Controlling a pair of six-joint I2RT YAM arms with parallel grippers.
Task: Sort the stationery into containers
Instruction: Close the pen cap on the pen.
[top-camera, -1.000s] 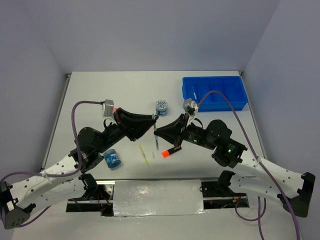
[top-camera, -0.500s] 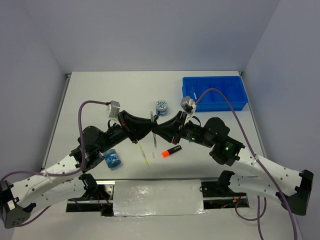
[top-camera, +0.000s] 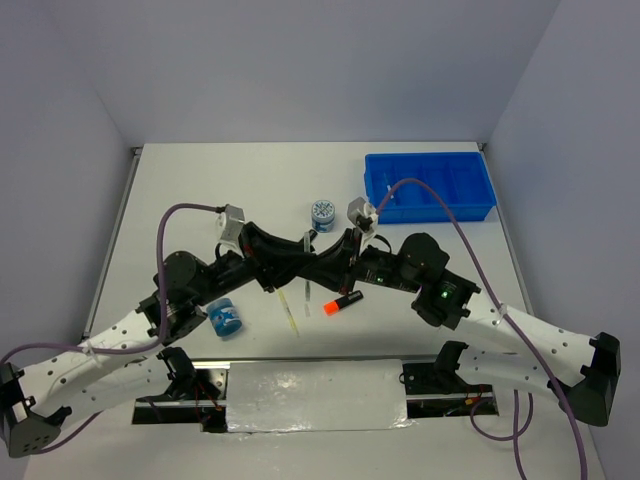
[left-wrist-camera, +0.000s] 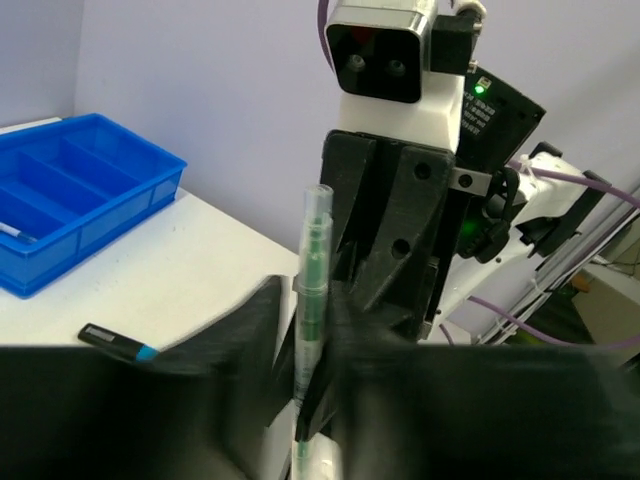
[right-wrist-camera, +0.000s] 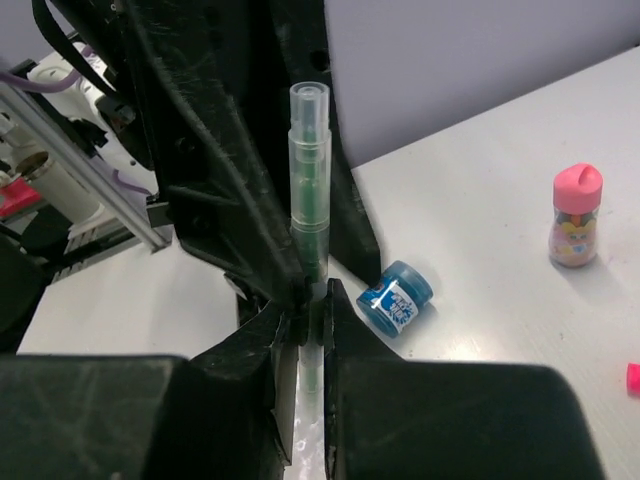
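Clamping green pen | right fingers | left fingers blurred, hold unclear

Clear pen pinched upright in the right hand, with the left hand close behind it.
The right hand has its black fingers pressed to either side of a clear pen with a green core, its open tip pointing up. The left hand stands directly behind, one dark finger on each side of the barrel; whether they press on it cannot be told. On the white worktop, a round blue jar lies on its side just right of the pen, and a pink-capped bottle stands upright well apart.
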